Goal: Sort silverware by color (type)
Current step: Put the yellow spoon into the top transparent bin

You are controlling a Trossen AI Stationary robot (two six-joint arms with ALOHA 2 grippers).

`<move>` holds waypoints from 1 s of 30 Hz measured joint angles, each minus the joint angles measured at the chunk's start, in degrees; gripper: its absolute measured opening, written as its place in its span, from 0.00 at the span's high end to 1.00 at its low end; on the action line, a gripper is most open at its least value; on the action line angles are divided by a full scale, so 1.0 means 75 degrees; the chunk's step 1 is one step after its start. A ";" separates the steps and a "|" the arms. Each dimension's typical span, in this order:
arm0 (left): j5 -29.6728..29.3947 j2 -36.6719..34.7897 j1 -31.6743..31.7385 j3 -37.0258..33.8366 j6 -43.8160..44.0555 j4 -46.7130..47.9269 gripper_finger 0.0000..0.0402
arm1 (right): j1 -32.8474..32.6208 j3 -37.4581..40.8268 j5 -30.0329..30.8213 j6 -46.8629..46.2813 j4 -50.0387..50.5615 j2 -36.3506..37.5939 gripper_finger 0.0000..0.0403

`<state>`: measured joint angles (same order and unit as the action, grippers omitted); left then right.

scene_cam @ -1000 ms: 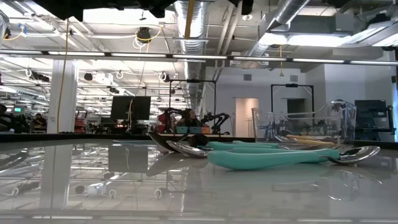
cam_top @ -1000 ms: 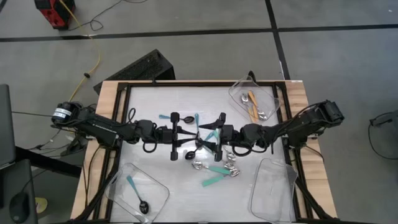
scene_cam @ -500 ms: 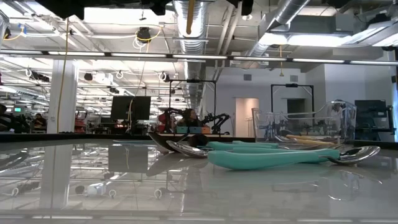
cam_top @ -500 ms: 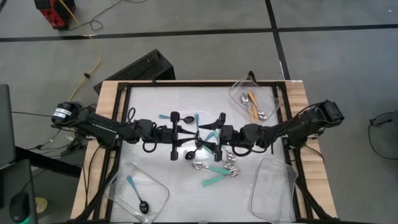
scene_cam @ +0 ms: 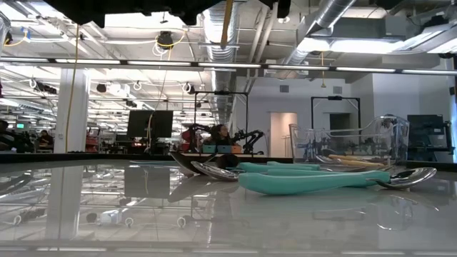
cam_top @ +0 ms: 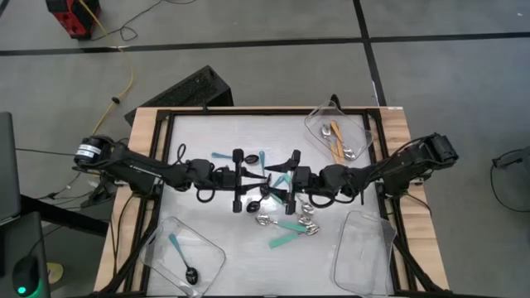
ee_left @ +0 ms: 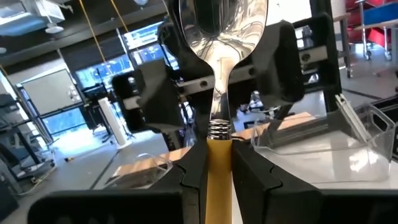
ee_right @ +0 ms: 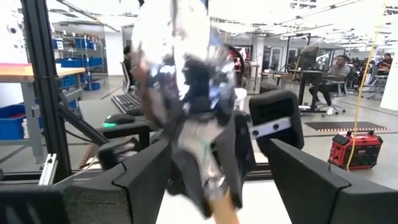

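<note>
Compared with a second ago, the left arm has reached a little farther toward the middle of the counter, carrying its spoon closer to the right gripper; the right arm and everything lying on the counter look unchanged.

An orange-handled spoon with a shiny silver bowl is clamped by its handle between the narrow-set jaws of the left gripper, held above the counter's middle. In the left wrist view its bowl points straight at the right gripper, whose jaws stand wide on either side of the bowl; whether they touch it cannot be told. The right wrist view shows the same silver bowl blurred between its own spread fingers.

Just below the two grippers in the high view lies a loose cluster of teal-green-handled spoons with silver bowls, which the low view shows resting flat on the glossy white counter. A thin blue-handled spoon lies beside the left gripper. At the counter's far right corner a clear plastic tray holds orange-handled spoons. At the near left corner another clear tray holds a blue-handled spoon with a black bowl. A third clear tray sits at the near right corner.
</note>
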<state>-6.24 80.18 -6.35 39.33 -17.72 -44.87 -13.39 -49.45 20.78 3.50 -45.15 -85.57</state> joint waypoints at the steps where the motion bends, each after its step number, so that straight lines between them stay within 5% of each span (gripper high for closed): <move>1: -0.0007 0.0062 0.0000 0.0000 0.0000 -0.0011 0.90 | 0.0000 0.0000 0.0003 -0.0002 0.0050 0.0001 0.27; 11: -0.0029 0.0042 0.0005 -0.0006 -0.0009 -0.0072 0.90 | 0.0006 0.0000 0.0029 -0.0002 0.0266 -0.0002 0.36; 23: -0.0066 0.0065 0.0003 -0.0015 0.0118 -0.0037 0.90 | 0.0006 0.0000 0.0064 0.0032 0.0388 0.0001 0.87; 30: -0.0050 0.0068 0.0003 -0.0015 0.0149 -0.0040 0.90 | -0.0010 0.0000 0.0070 -0.0014 0.0405 0.0001 0.87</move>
<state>-6.62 80.68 -6.33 39.22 -16.60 -45.17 -13.47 -49.45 21.30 3.40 -42.11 -85.56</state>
